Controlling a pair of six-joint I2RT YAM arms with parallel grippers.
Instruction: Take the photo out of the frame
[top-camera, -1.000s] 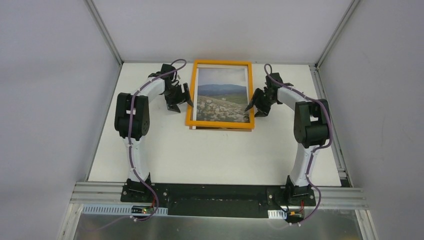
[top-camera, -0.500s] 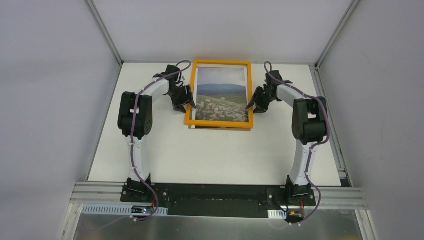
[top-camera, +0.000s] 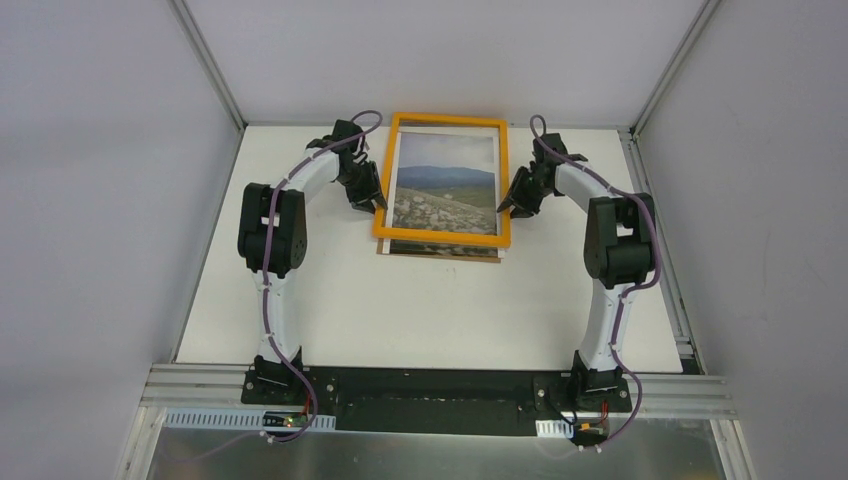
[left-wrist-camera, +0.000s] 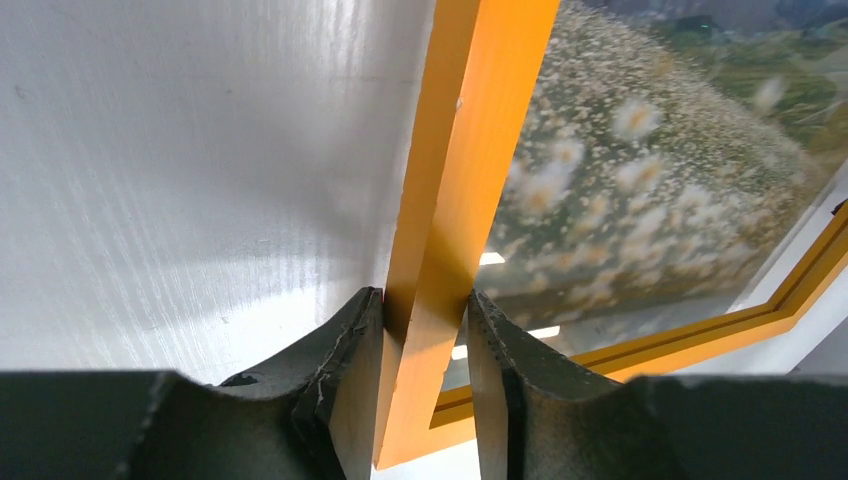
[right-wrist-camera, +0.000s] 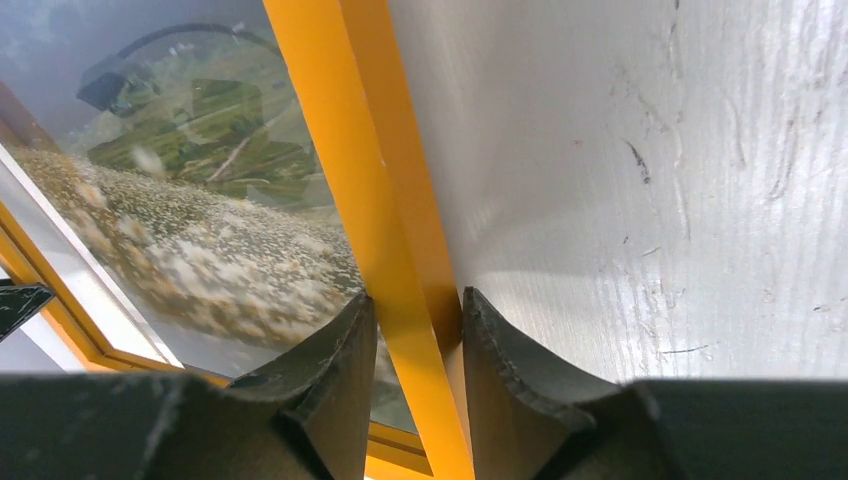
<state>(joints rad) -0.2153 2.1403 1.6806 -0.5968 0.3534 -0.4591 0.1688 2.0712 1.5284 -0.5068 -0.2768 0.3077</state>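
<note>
The frame (top-camera: 447, 121), with a narrow bright orange border, lies at the far middle of the table. The photo (top-camera: 445, 185) of hills and flowered meadow shows inside it. My left gripper (top-camera: 377, 200) is shut on the frame's left rail. In the left wrist view the gripper (left-wrist-camera: 425, 300) pinches the orange rail (left-wrist-camera: 470, 150), with the photo (left-wrist-camera: 640, 180) to its right. My right gripper (top-camera: 505, 205) is shut on the right rail. The right wrist view shows this gripper (right-wrist-camera: 415, 300) astride the rail (right-wrist-camera: 340, 120), beside the photo (right-wrist-camera: 200, 220).
Below the frame's near rail a dark strip with a brown edge (top-camera: 440, 250) sticks out flat on the white table (top-camera: 430, 310). Grey walls and aluminium posts (top-camera: 205, 60) close in the table on three sides. The arm bases (top-camera: 275, 375) stand at the near edge.
Both grippers moved toward the far wall and closed on the frame's side rails. The frame shifted toward the far wall, uncovering a wider strip below its near rail.
</note>
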